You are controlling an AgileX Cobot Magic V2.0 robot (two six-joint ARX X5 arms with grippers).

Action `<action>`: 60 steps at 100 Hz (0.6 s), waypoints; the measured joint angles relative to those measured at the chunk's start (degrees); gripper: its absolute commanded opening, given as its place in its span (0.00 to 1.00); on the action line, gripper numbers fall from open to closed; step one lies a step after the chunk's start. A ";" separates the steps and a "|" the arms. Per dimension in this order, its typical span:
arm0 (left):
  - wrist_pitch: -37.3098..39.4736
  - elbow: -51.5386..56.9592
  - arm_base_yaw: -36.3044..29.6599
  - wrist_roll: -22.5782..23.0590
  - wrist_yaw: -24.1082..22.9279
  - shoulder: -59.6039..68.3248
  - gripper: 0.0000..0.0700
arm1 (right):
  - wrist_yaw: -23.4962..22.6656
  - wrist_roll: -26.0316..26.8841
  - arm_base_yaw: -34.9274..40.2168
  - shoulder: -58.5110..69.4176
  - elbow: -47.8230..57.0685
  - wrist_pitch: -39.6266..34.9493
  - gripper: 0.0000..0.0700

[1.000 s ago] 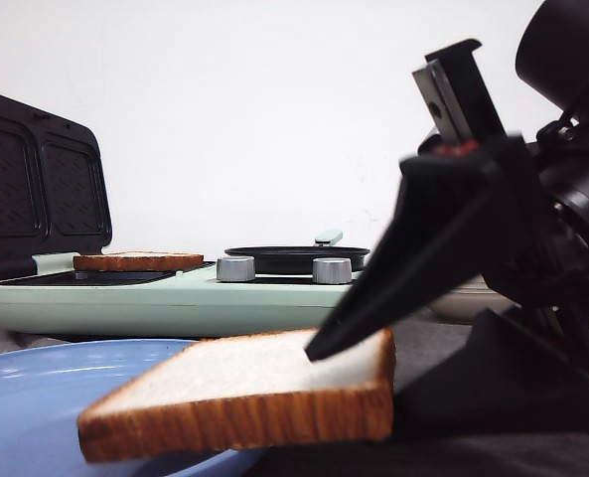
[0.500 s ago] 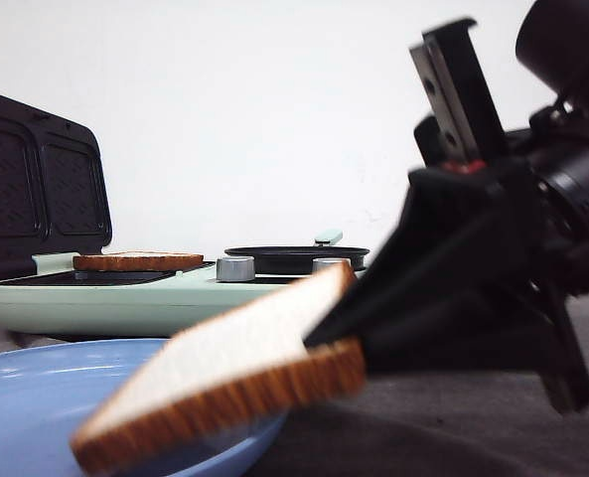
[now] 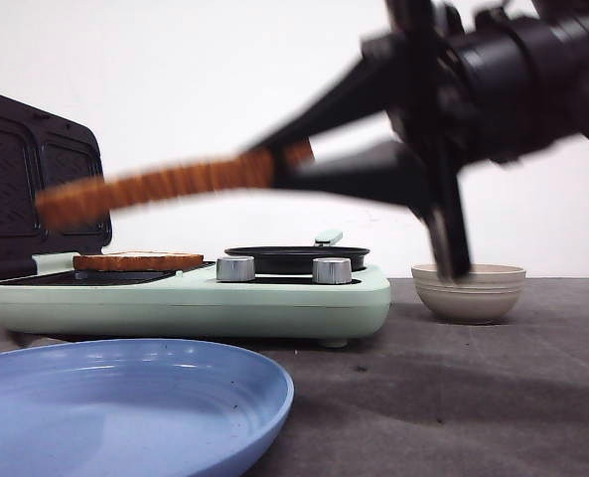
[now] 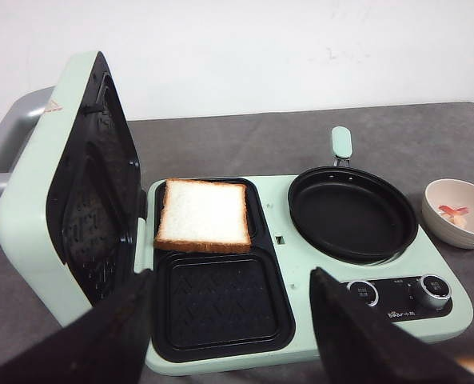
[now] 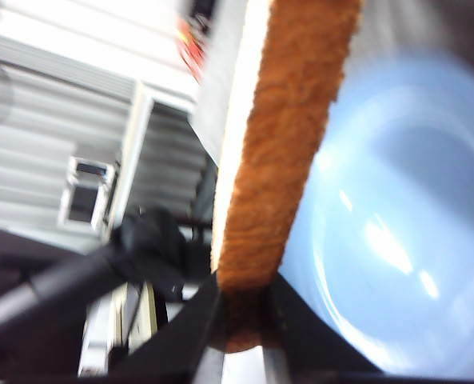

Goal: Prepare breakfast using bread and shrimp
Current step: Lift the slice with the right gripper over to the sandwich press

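The second bread slice (image 3: 165, 184), which a second ago lay over the blue plate (image 3: 125, 397), now hangs edge-on and near level well above the sandwich maker (image 3: 190, 298), clamped at one edge in the jaws of the right gripper (image 3: 299, 159). The lift is thus done and, by judgement, carriage toward the grill follows. The first slice (image 4: 202, 214) already lies in the rear grill well. The right arm reaches leftward, motion-blurred. The left gripper (image 4: 229, 336) hovers before the maker, jaws parted and empty. The shrimp (image 4: 454, 214) lies in the beige bowl (image 4: 460, 232).
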 measured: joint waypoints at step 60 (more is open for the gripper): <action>2.08 0.00 0.00 0.00 0.00 0.00 0.45 | 3.15 -15.80 -3.06 13.97 34.71 -30.29 0.00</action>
